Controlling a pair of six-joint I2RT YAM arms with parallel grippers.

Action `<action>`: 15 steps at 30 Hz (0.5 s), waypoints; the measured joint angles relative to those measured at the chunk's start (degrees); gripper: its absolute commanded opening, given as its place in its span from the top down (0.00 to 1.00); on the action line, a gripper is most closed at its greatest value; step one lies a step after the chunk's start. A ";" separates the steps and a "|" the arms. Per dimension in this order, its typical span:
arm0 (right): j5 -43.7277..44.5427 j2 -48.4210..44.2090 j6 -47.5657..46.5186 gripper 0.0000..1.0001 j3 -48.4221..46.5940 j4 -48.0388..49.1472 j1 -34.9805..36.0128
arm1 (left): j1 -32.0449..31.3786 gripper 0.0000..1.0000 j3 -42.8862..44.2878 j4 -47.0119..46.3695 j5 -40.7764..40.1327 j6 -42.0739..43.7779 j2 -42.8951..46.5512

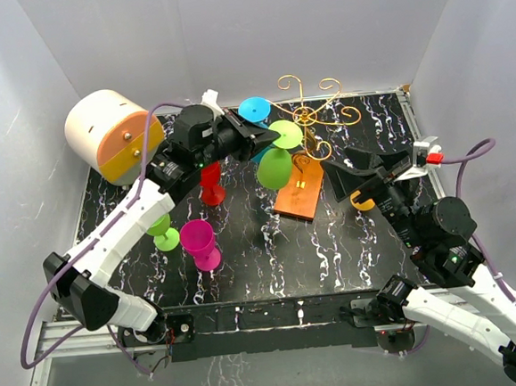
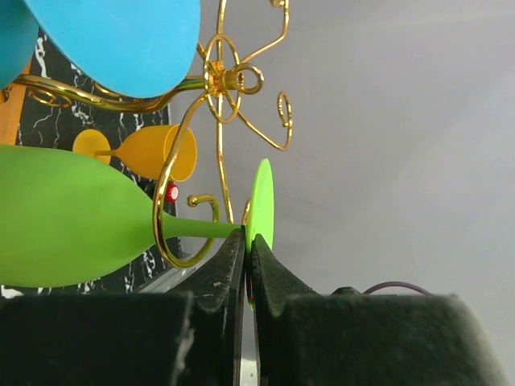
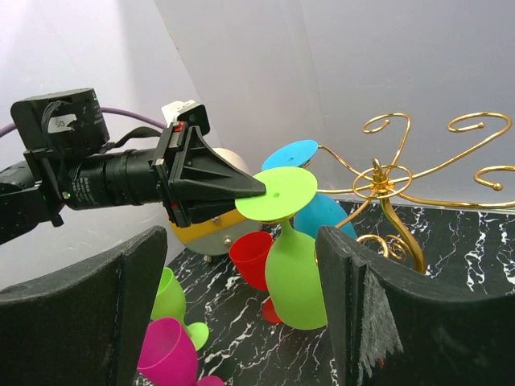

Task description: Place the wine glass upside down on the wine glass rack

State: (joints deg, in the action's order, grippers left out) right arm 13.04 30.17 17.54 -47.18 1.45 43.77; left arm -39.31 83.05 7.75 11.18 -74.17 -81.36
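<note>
A green wine glass [image 1: 275, 167] hangs upside down, its stem inside a curled arm of the gold wire rack [image 1: 309, 108]. My left gripper [image 1: 267, 137] is shut on the rim of its flat foot [image 2: 261, 201], and the stem passes through a gold loop [image 2: 165, 233]. The bowl [image 3: 294, 277] hangs below the foot [image 3: 278, 193]. A blue glass [image 1: 254, 110] hangs upside down on the rack beside it. The rack stands on an orange-brown base [image 1: 299, 188]. My right gripper [image 1: 350, 170] is open and empty, right of the base, facing the glass.
A cream-and-orange cylinder [image 1: 115, 135] lies at the back left. A red glass [image 1: 211, 183], a magenta glass [image 1: 199, 242] and another green glass [image 1: 163, 232] stand on the black marbled table. A yellow glass [image 1: 361, 201] stands beside my right gripper. White walls surround the table.
</note>
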 measured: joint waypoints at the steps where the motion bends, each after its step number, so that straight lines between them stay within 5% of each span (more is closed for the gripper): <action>1: 0.17 0.00 0.02 0.27 0.15 0.02 0.00 | -0.02 0.98 0.50 0.50 0.31 0.28 -0.59; 15: 0.57 0.02 0.02 0.27 0.20 0.17 0.00 | 0.07 0.66 3.98 7.89 4.70 5.01 -1.79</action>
State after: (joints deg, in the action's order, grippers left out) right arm 13.61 30.20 17.56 -46.98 1.63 43.77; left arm -39.24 87.02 15.64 15.88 -69.17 -83.15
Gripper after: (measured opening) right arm 0.732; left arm 0.299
